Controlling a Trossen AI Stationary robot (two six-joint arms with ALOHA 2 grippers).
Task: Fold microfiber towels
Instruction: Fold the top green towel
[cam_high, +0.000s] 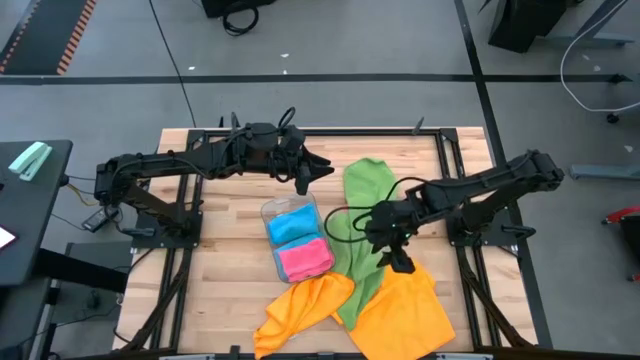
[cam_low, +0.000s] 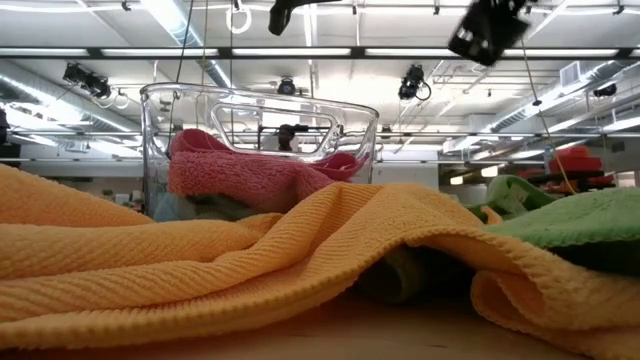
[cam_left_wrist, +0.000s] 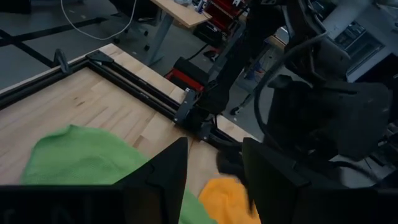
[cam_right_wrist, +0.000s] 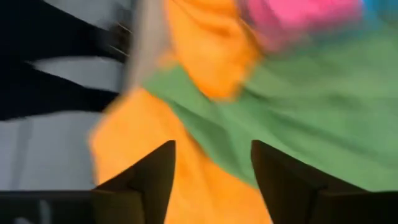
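A clear tray (cam_high: 270, 212) stands mid-table with a folded blue towel (cam_high: 292, 226) and a pink towel (cam_high: 305, 259) in it. A green towel (cam_high: 364, 200) lies crumpled in a long strip beside the tray. Its near end overlaps two orange towels, one (cam_high: 300, 308) at the near edge and one (cam_high: 408, 312) to its right. My right gripper (cam_right_wrist: 211, 180) hovers open, slanting down over the green and right-hand orange towels, with nothing between its fingers. My left gripper (cam_left_wrist: 214, 180) hangs open above the far side of the table, pointing right.
Black frame rails (cam_high: 450, 180) run along the table's sides and far edge. Bare wood (cam_high: 225, 250) lies left of the tray. In the low view, the orange cloth (cam_low: 250, 260) fills the foreground, with the tray (cam_low: 160, 130) behind it.
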